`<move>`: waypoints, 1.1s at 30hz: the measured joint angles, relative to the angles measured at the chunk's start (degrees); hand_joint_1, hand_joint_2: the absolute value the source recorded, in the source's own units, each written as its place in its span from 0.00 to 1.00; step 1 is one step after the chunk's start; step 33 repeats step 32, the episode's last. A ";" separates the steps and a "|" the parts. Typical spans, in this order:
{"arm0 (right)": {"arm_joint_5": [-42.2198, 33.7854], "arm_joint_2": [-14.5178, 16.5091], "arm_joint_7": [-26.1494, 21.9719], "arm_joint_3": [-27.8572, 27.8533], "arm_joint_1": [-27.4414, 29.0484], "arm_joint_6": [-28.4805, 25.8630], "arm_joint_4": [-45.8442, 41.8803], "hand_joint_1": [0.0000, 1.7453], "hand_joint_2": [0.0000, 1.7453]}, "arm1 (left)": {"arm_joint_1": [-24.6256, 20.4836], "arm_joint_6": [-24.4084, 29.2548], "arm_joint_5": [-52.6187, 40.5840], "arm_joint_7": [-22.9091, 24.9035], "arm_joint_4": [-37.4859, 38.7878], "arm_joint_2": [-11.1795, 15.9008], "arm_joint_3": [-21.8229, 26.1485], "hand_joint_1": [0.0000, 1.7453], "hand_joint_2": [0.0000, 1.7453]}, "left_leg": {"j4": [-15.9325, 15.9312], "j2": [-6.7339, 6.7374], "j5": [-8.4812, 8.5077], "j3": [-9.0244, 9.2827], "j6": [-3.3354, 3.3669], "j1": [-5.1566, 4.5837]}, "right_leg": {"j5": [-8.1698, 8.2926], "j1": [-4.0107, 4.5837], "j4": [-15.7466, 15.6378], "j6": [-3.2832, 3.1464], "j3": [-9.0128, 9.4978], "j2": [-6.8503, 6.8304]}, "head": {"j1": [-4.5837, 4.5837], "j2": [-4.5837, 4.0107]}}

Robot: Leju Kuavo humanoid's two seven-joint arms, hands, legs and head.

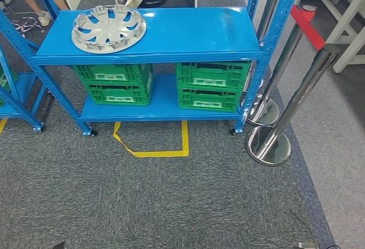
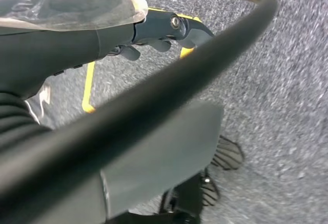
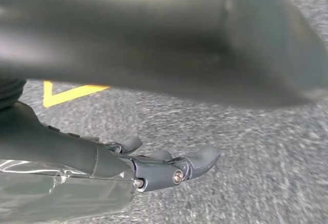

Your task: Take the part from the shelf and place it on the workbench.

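part: silver wheel cover (image 1: 108,28) lies flat on the top board of the blue shelf (image 1: 194,32), toward its left end
handling: looks light, thin plastic — spokes likely flex or crack; take it by the outer rim on both sides
left robot hand (image 2: 162,29): hangs over the carpet (image 1: 172,198), fingers straight, holds nothing
right robot hand (image 3: 170,165): same — low, fingers apart, holds nothing

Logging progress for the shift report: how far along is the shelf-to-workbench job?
The silver spoked wheel cover lies flat on the blue metal shelf's top board, so the part is not on a workbench. Nothing is in hand: the left hand and right hand hang over grey carpet, holding nothing. Taking, carrying and placing remain.
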 joint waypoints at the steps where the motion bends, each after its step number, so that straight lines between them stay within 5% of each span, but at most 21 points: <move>1: 0.59 0.12 0.33 -0.13 0.26 0.02 -0.16 0.00 0.00 | 0.29 -0.24 -1.72 0.14 -0.16 -0.25 0.69 0.00 0.00 | -0.01 0.00 0.00 0.01 -0.01 0.02 | 0.00 0.03 0.00 0.00 0.00 0.00 | -0.01 0.00; 30: 18.22 4.20 10.06 -9.11 8.18 0.80 -6.59 0.00 0.00 | 9.11 -7.02 -52.85 3.43 -5.97 -8.08 26.45 0.00 0.00 | -0.17 0.00 -0.03 0.23 -0.04 0.05 | -0.13 0.07 0.00 -0.08 0.15 -0.02 | -0.10 0.00; 31: 18.84 4.34 10.41 -9.49 8.41 0.83 -6.83 0.00 0.25 | 9.38 -7.24 -54.64 3.53 -6.20 -8.32 27.39 0.00 0.00 | -0.17 0.00 -0.03 0.23 -0.04 0.05 | -0.13 0.07 0.00 -0.08 0.15 -0.02 | -0.11 0.00; 33: 19.18 4.40 10.58 -9.68 8.52 0.83 -6.95 0.00 0.33 | 9.53 -7.36 -55.56 3.58 -6.32 -8.44 27.87 0.00 0.00 | -0.17 0.00 -0.03 0.23 -0.04 0.05 | -0.13 0.07 0.00 -0.08 0.15 -0.02 | -0.11 0.00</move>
